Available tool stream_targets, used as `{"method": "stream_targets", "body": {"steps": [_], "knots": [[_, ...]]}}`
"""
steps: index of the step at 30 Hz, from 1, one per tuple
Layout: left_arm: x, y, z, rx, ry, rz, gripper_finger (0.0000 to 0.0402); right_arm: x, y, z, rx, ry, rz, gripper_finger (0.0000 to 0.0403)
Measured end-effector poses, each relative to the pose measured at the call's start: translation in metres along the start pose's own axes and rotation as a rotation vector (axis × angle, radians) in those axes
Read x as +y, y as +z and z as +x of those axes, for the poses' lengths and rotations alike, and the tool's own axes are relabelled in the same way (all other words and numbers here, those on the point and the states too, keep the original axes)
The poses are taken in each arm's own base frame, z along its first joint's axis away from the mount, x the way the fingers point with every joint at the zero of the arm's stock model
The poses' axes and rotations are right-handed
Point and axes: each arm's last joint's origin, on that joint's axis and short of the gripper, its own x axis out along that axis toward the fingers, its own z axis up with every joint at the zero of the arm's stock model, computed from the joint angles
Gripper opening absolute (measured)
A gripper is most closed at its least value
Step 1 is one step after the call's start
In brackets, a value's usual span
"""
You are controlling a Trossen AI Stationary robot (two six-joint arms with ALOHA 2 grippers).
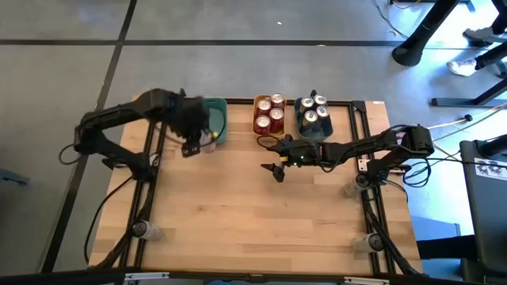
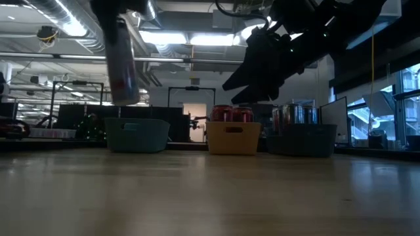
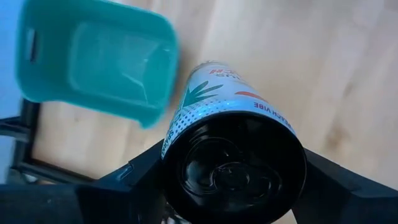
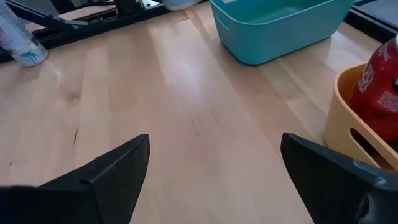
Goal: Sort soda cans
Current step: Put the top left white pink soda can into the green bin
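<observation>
A white soda can (image 3: 214,93) with a teal palm print hangs high over the wooden table, just on the near side of the empty teal bin (image 1: 215,119). My left gripper (image 1: 194,138) is shut on it. The low view shows the can (image 2: 123,62) well above the teal bin (image 2: 138,134). Red cans (image 1: 269,113) stand in the yellow bin (image 1: 258,127). Silver and dark cans (image 1: 314,111) stand in the grey bin (image 1: 303,127). My right gripper (image 1: 277,162) hovers open over the table's middle, in front of the yellow bin, with nothing between its fingers (image 4: 118,168). My left gripper pinches the can by its upper wall (image 3: 186,134), just below the dark top rim, with one finger (image 3: 134,180) on each of two opposite sides. The fingers come from above, pointing steeply down. The can hangs roughly upright below them, its lower end (image 2: 125,98) clear of the table.
The three bins stand in a row along the table's far edge. A black frame (image 1: 360,127) runs along the table's sides. Bare wood (image 1: 253,214) fills the middle and near half. Room furniture shows beyond the far edge.
</observation>
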Motion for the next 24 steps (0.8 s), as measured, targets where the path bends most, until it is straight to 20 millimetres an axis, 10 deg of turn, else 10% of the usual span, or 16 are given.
{"method": "stream_targets", "body": {"steps": [24], "knots": [[0.147,0.055,0.093,0.168,0.068,-0.133,0.0246,0.0,-0.02,0.025,0.032,0.002,-0.01,0.036]]}}
